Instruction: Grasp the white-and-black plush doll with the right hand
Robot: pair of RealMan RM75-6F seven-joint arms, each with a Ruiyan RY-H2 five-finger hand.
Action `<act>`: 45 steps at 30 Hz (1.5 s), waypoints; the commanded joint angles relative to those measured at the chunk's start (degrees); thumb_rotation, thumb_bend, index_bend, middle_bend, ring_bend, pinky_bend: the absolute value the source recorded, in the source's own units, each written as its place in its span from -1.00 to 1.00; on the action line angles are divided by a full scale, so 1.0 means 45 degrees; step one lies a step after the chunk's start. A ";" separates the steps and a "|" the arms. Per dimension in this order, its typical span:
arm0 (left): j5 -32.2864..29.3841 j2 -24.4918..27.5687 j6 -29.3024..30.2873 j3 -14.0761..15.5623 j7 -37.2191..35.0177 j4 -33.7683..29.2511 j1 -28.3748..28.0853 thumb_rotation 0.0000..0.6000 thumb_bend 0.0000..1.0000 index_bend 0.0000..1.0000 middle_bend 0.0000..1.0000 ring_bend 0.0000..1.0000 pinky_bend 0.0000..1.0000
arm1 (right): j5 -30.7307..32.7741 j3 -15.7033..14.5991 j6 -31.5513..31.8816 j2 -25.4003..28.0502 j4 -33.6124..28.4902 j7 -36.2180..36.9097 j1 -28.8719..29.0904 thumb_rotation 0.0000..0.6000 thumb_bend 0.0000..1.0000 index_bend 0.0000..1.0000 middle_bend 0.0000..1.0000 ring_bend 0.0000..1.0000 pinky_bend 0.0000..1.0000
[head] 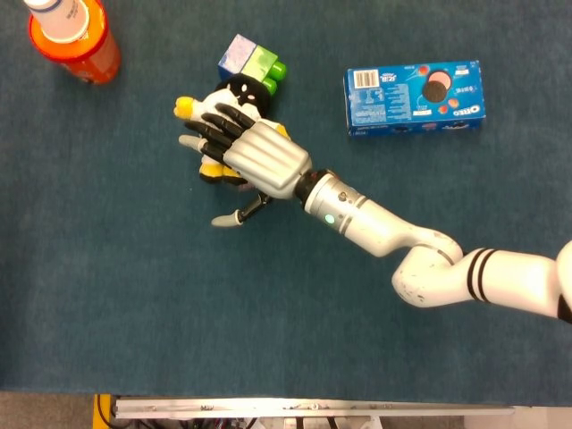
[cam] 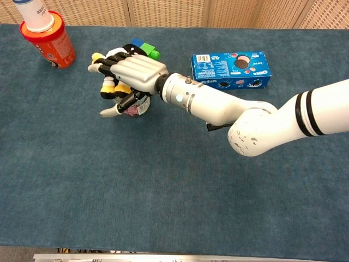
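- The right hand lies palm-down over the white-and-black plush doll at the far left-centre of the blue table.
- Its silver back faces up; the black fingers reach left across the doll's body and lie on it, slightly curved.
- The thumb sticks out on the near side of the doll, apart from the other fingers and pointing left, its tip just above the table.
- From these views I cannot tell whether the hand has a firm hold on the doll or only rests on it.
- The right arm comes in from the right edge, a white sleeve with black bands, bends at a scuffed joint, then runs far and left through a silver wrist with a small green light.
- The doll has yellow feet and a yellow tip peeking out to the left of the fingers.
- A blue-and-green toy block sits just beyond the doll, touching or nearly touching it.
- A blue Oreo cookie box lies to the right, well apart.
- An orange container with a white bottle on top stands in the far left corner.
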 commanded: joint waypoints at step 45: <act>0.0088 0.0096 0.0065 -0.0002 -0.0170 -0.0047 0.0078 1.00 -0.56 -0.63 -0.60 -0.69 -0.86 | -0.0644 -0.0305 0.2156 0.3555 -0.4734 -0.1420 -0.1556 -0.26 -1.00 -1.00 -1.00 -1.00 -1.00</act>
